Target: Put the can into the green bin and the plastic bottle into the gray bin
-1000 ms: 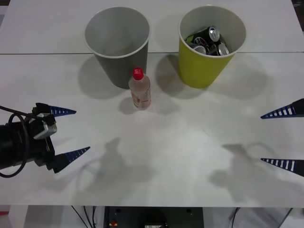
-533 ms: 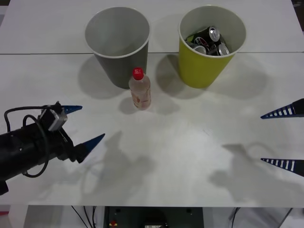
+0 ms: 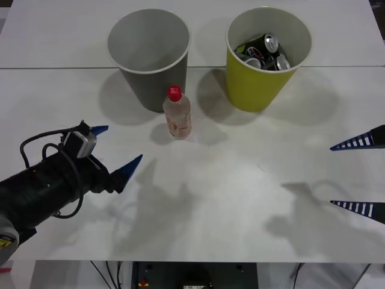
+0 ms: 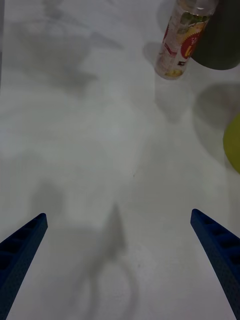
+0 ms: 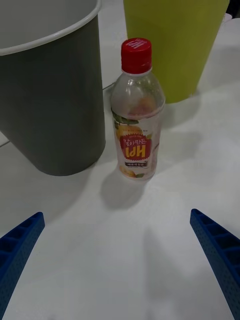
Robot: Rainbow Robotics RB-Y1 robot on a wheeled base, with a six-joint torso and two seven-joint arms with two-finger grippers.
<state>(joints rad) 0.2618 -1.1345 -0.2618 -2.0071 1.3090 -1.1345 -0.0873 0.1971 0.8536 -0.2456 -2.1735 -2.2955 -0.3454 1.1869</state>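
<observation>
The plastic bottle (image 3: 177,114), clear with a red cap and a red-and-white label, stands upright on the white table just in front of the gray bin (image 3: 148,90). To its right stands the green bin (image 3: 258,87) with dark cans (image 3: 264,51) lying inside it. My left gripper (image 3: 122,143) is open, well above the table to the front left of the bottle and pointing at it. In the left wrist view the bottle (image 5: 136,115) stands ahead of the left gripper (image 5: 116,214). My right gripper (image 3: 332,175) hangs open at the right edge.
The gray bin (image 5: 50,100) and green bin (image 5: 170,45) stand close behind the bottle. A seam between two tabletops (image 3: 54,68) runs across behind the bins' bases. In the right wrist view the bottle (image 4: 182,42) is far off from the right gripper (image 4: 118,214).
My left arm has moved forward and to the right, closer to the bottle, with its fingers still open. The right arm, the bottle and the bins have stayed in place.
</observation>
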